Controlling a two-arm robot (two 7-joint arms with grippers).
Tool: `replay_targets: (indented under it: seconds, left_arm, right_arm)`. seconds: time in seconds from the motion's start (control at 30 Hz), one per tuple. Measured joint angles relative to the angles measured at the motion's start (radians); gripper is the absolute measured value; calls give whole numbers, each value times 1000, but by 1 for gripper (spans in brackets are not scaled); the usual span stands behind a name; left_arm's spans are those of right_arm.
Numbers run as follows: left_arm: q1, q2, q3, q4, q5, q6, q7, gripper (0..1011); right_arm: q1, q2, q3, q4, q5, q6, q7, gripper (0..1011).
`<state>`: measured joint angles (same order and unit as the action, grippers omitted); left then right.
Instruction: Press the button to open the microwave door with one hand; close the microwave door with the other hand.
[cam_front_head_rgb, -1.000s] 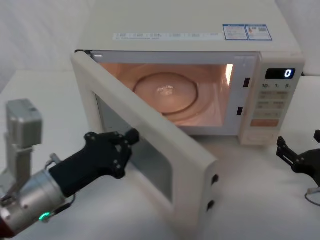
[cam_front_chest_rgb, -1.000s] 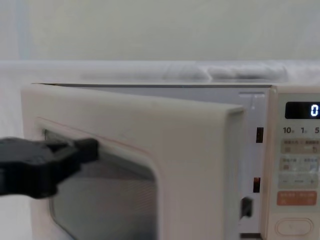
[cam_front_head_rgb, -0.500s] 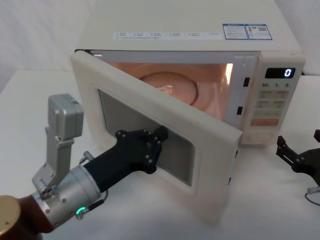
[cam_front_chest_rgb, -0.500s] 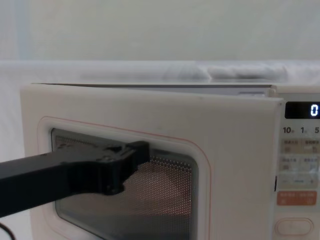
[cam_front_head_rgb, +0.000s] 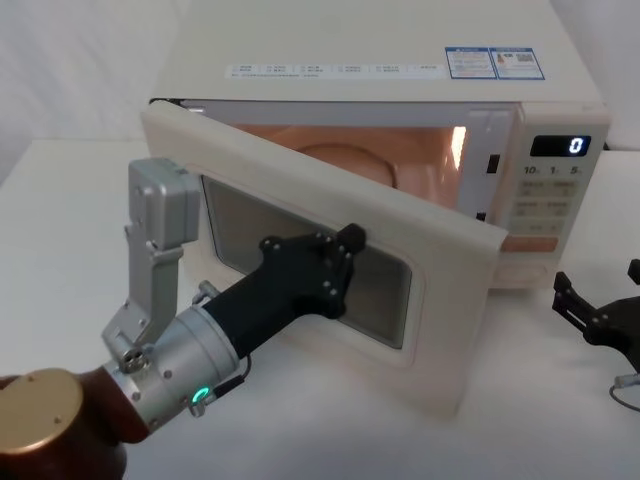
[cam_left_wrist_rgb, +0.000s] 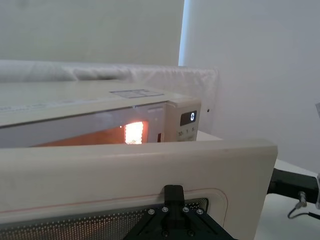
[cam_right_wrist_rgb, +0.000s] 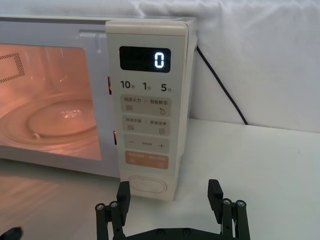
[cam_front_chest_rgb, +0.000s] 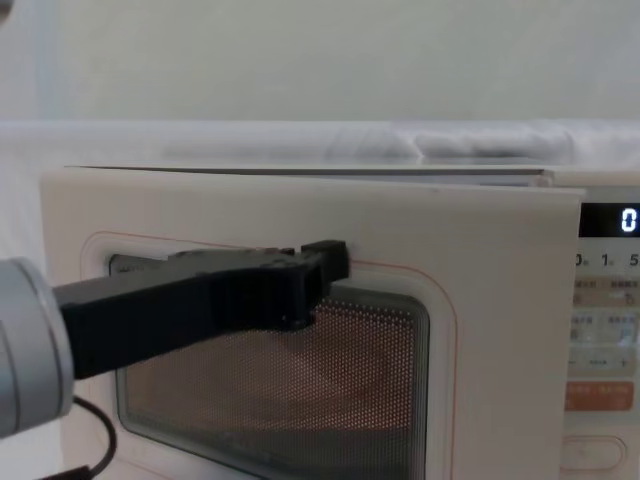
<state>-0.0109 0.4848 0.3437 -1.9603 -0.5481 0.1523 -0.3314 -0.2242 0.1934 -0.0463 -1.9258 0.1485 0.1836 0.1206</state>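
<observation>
Even, bright room light; orange glow from microwave cavity (cam_front_head_rgb: 380, 160); chest view soft, near arm blurred.

I see microwave door (cam_front_head_rgb: 300, 215): smooth cream plastic, perforated mesh window. Left pincer (cam_front_head_rgb: 348, 240): matt black plastic; arm brushed silver metal. Counter (cam_front_head_rgb: 60, 230) matt white.

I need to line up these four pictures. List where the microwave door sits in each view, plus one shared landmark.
Head view: microwave door mid-frame, ajar, left tool against its window.
Left wrist view: door across the lower half.
Right wrist view: not in it.
Chest view: door across most of the frame.
Shared landmark: the display reading 0.
</observation>
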Motion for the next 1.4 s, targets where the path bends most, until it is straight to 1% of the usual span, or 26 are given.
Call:
replay_targets:
  seconds: [0.07,0.17,0.33,0.57,0.8,0.97,1.07,1.23,1.4]
  left_arm:
    - [-17,-7,10,6,9,3,11,0]
    - [-30,-12,14,11,12,8,18,0]
    - [-55,-25,27,20,32,22,40,0]
    - [-101,-49,43,33,77,48,70,0]
    - [-135,-71,58,50,118,61,78,0]
    - [-159,-95,78,72,150,70,79,0]
    - [-166,-103,82,79,159,72,79,0]
    - [-190,-140,94,111,191,76,84,0]
    - [-202,-168,98,136,216,79,96,0]
  right_arm:
    - [0,0,0,0,0,0,0,1002]
    - [0,0,0,0,0,0,0,1002]
    - [0,0,0,0,0,0,0,1002]
    - [0,0,0,0,0,0,0,1002]
    - [0,0,0,0,0,0,0,1002]
    - [0,0,0,0,0,0,0,1002]
    - [0,0,0,0,0,0,0,1002]
    - [0,0,0,0,0,0,0,1002]
    - [0,0,0,0,0,0,0,1002]
